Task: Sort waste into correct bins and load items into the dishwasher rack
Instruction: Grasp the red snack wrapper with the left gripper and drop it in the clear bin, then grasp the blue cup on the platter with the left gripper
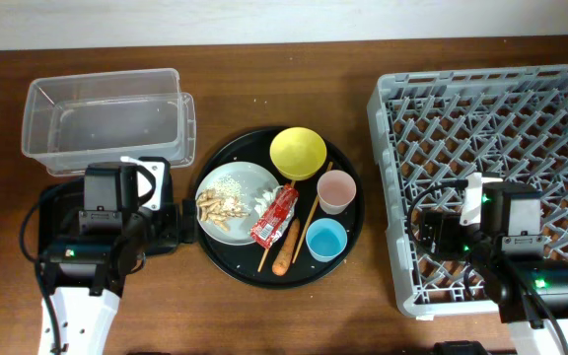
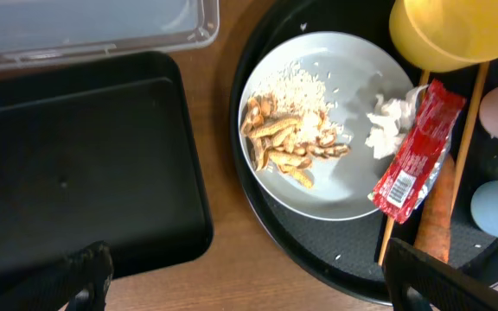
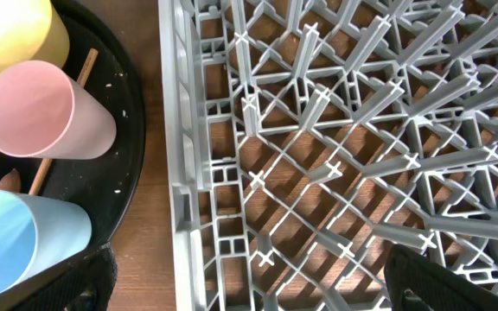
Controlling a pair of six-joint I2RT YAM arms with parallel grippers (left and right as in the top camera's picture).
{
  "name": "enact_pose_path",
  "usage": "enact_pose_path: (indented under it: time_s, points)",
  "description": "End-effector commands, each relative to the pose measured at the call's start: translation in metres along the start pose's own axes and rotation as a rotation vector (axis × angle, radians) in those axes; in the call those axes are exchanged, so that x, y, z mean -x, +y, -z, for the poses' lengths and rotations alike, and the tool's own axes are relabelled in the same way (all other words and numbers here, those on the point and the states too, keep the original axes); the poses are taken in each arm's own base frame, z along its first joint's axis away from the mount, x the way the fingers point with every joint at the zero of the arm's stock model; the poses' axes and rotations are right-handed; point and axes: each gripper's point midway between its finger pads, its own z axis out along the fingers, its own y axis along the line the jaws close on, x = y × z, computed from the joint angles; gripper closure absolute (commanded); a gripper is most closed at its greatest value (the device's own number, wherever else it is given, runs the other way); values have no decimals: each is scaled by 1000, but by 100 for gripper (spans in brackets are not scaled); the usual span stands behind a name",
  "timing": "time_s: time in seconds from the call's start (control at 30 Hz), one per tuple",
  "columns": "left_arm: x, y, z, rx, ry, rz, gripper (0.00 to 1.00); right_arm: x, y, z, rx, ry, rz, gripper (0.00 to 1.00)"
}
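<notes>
On the round black tray [image 1: 346,222] sit a yellow bowl [image 1: 298,153], a pink cup [image 1: 335,189], a blue cup [image 1: 325,240] and a pale plate [image 1: 240,177]. The plate holds beige food scraps [image 2: 288,142], rice grains and a white tissue [image 2: 389,128]. A red wrapper [image 2: 413,155] lies over an orange carrot stick [image 1: 286,251] and chopsticks [image 1: 313,217]. My left gripper [image 2: 249,289] is open and empty over the table between the shallow black tray [image 2: 76,164] and the round tray. My right gripper [image 3: 249,289] is open and empty over the near left edge of the grey rack [image 1: 501,118].
The clear tub [image 1: 106,113] stands at the back left, just behind the shallow black tray, which my left arm partly hides in the overhead view. The rack fills the right side, and its left wall [image 3: 184,173] runs close beside the round tray's rim.
</notes>
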Motion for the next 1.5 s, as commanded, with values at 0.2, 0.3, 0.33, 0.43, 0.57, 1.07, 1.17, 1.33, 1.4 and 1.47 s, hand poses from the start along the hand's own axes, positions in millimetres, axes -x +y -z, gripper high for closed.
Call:
enact_pose_path:
  time_s: [0.2, 0.3, 0.33, 0.43, 0.57, 1.07, 1.17, 1.33, 1.4, 1.47]
  points:
    - [10, -90, -98, -250, 131, -179, 6, 8, 4, 6, 17, -25, -3, 2]
    - [-28, -123, -128, -332, 291, -231, 29, 9, 4, 6, 16, -27, -3, 2]
    - [-45, -131, -141, -336, 354, -252, 36, 9, 4, 6, 16, -28, -3, 2]
    - [-66, -140, -153, -374, 436, -252, 53, 9, 4, 6, 16, -28, -3, 2]
    - [-70, -141, -155, -384, 456, -247, 96, 9, 4, 6, 16, -28, -3, 2]
    - [159, 54, -94, 64, -219, 56, 100, 9, 4, 6, 16, -28, -3, 2]
    - [158, 85, -129, 162, -201, 86, 99, 9, 4, 6, 16, -28, -3, 1]
    - [166, 56, -114, 37, -228, 59, 43, 9, 4, 6, 16, -28, -3, 2]
    - [143, -2, -105, -166, -136, 12, 43, 9, 4, 6, 16, -29, -3, 2]
    - [93, -51, -120, -227, 63, -53, 43, 9, 4, 6, 16, -28, -3, 2]
